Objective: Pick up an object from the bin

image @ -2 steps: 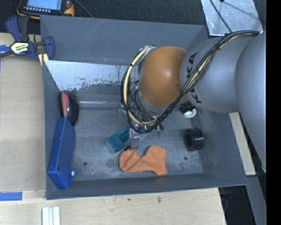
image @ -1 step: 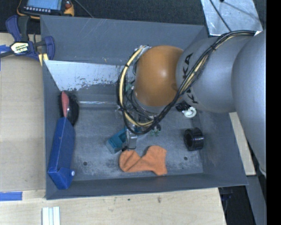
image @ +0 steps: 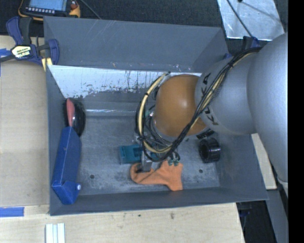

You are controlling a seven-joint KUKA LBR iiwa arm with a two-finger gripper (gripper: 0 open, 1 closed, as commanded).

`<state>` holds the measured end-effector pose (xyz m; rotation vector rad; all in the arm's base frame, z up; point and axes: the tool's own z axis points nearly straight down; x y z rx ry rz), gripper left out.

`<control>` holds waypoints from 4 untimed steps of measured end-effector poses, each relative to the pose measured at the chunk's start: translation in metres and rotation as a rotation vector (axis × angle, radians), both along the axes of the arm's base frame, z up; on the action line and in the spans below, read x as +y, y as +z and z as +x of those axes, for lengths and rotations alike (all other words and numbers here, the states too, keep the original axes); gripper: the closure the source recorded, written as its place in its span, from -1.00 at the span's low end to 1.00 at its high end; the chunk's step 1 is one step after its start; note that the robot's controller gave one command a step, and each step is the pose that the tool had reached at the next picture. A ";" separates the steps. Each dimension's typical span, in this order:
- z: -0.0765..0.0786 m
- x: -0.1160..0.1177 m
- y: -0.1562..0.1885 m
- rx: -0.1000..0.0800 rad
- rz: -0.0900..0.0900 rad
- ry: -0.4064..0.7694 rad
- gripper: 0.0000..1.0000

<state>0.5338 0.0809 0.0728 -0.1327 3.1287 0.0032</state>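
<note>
Likeliest thing to be picked: an orange cloth (image: 164,177), crumpled flat on the floor of the bin (image: 131,44). Directly above the cloth's upper left edge, low down: the pincer (image: 151,163), hung beneath the arm's orange cover and loops of cable. Cannot tell how far open it is, nor whether it has hold of anything, with the tip lost among the cables. Cannot tell either whether touching the cloth or just clear of it.

Judged as early in the task: reached down to the cloth, but nothing seen raised off the floor. Left to do, by that reading: close on the cloth, lift it, carry it clear of the bin's walls.

Just beside the cloth, up and to the left: a small teal block (image: 126,154). Near the cloth, up and to the right: a black round cap (image: 209,150). Well apart from the cloth, far to the left: a long blue box (image: 66,166), leaning along the wall. Above that box, farther up and left of the cloth: a red and black brush-like thing (image: 73,116).
</note>
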 end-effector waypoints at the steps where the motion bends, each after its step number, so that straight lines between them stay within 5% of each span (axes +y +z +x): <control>1: 0.000 0.000 0.000 0.000 0.000 0.000 1.00; 2: -0.003 -0.002 0.040 0.018 -0.004 0.008 1.00; 3: 0.018 0.005 0.059 0.001 -0.001 0.018 1.00; 4: 0.012 0.000 0.086 0.023 -0.004 0.023 1.00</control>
